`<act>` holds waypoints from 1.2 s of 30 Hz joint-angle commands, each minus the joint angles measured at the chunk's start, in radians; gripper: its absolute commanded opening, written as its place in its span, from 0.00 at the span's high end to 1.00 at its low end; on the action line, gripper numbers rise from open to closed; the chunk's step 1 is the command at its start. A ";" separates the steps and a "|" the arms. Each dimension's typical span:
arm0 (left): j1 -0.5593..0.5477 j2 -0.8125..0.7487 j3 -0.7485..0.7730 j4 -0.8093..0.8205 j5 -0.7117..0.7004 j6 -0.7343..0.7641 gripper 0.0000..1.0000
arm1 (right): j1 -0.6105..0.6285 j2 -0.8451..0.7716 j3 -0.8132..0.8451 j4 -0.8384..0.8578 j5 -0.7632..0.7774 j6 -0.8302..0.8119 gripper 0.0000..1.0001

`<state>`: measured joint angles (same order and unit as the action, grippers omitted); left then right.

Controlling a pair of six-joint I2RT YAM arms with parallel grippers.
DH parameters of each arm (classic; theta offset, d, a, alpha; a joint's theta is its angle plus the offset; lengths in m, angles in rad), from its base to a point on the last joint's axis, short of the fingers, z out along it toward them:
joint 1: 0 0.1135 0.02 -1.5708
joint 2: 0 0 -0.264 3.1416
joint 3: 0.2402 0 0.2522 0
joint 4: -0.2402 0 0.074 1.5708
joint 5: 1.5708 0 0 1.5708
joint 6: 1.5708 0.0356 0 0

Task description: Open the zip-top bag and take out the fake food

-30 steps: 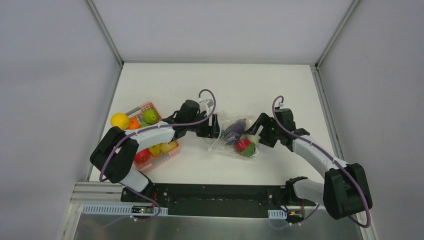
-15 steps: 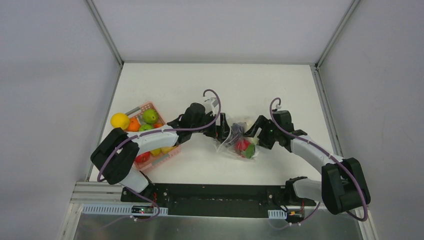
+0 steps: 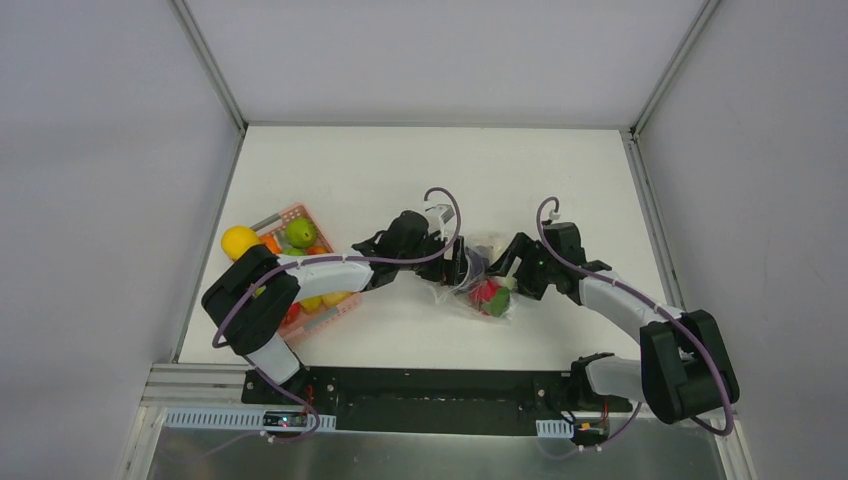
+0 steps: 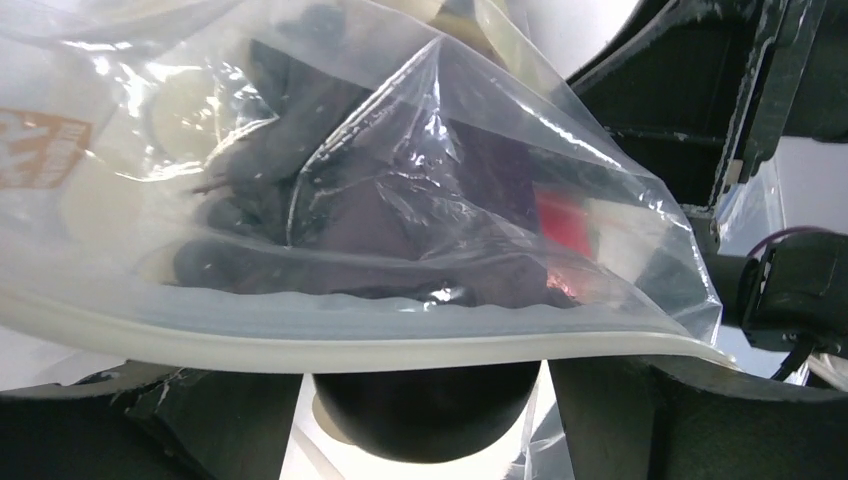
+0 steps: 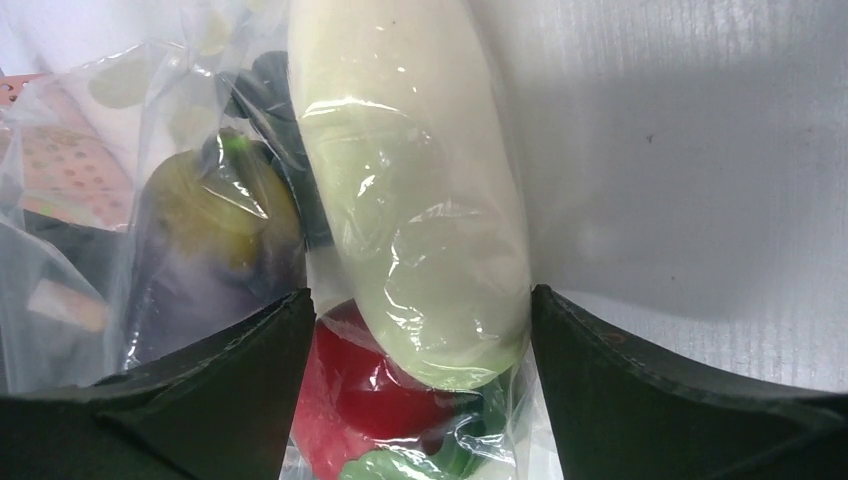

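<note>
The zip-top bag (image 3: pixel 470 297) lies on the white table (image 3: pixel 450 170), about in the middle, with one arm on each side of it. The fake food (image 3: pixel 488 292) is inside the bag: a white vegetable (image 5: pixel 420 220), a red tomato (image 5: pixel 365 400) with a green top and a dark purple eggplant (image 5: pixel 210 270). The left gripper (image 3: pixel 457 268) is at the bag's left end. In its own camera its fingers (image 4: pixel 150 430) stand far apart, and the thick zip strip (image 4: pixel 300 345) of the bag runs across just above them, so this gripper is spread wide with nothing pinched. The right gripper (image 3: pixel 511 272) is at the bag's right end. Its fingers (image 5: pixel 220 380) are wide too, one on each side of the white vegetable, which fills the gap between them through the plastic. I cannot tell if they squeeze it or only sit beside it. A pink basket (image 3: pixel 345 305) with more fruit sits to the left, under the left arm. A yellow round fruit (image 3: pixel 240 242) lies at the basket's far left side, outside the bag.
</note>
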<state>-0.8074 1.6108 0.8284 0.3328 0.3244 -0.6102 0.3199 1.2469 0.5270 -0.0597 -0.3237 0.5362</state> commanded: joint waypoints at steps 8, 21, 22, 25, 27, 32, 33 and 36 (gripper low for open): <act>-0.028 -0.081 0.063 -0.168 -0.051 0.085 0.44 | 0.014 -0.016 -0.016 -0.005 0.039 -0.007 0.19; -0.029 -0.302 0.194 -0.779 -0.208 0.253 0.78 | 0.013 -0.037 -0.009 -0.051 0.128 -0.029 0.19; -0.028 -0.314 0.205 -0.830 -0.234 0.251 0.79 | 0.014 -0.038 -0.009 -0.052 0.131 -0.031 0.19; -0.027 -0.369 0.223 -0.957 -0.316 0.242 0.82 | 0.014 -0.037 -0.008 -0.052 0.136 -0.034 0.19; -0.026 -0.412 0.222 -1.021 -0.381 0.241 0.82 | 0.014 -0.035 -0.008 -0.051 0.140 -0.035 0.19; -0.017 -0.520 0.223 -1.214 -0.558 0.204 0.84 | 0.013 -0.031 -0.010 -0.049 0.148 -0.040 0.19; -0.012 -0.542 0.221 -1.248 -0.592 0.188 0.85 | 0.013 -0.031 -0.010 -0.049 0.147 -0.044 0.19; 0.022 -0.625 0.203 -1.312 -0.666 0.139 0.85 | 0.013 -0.028 -0.008 -0.051 0.150 -0.055 0.19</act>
<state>-0.8192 1.0805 1.0138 -0.8032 -0.1661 -0.4114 0.3283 1.2266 0.5102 -0.0731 -0.2199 0.5156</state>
